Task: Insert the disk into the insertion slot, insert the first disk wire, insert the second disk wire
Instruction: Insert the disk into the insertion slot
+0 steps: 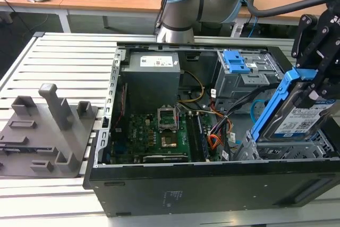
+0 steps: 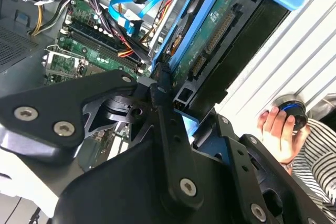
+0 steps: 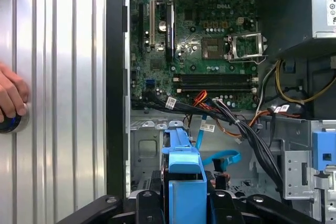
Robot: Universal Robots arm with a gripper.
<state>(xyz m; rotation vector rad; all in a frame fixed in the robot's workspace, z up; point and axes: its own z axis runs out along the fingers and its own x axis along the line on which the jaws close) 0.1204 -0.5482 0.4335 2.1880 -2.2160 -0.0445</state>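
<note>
Tally: one open computer case (image 1: 159, 195); one disk (image 1: 300, 120); one motherboard (image 1: 154, 136); one power supply (image 1: 154, 78); one blue latch (image 1: 236, 61); one hand (image 2: 275, 127).

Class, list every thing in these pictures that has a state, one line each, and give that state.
gripper, shut on the disk
disk, held upright, not yet seated in the insertion slot
insertion slot, no disk seated
computer case, side open
processor socket, cover lifted

We hold our gripper (image 1: 311, 86) high at the exterior view's right, pointing down, fingers (image 2: 167, 129) clamped on the disk (image 1: 297, 120); our arm (image 1: 186, 3) stands farther back.
</note>
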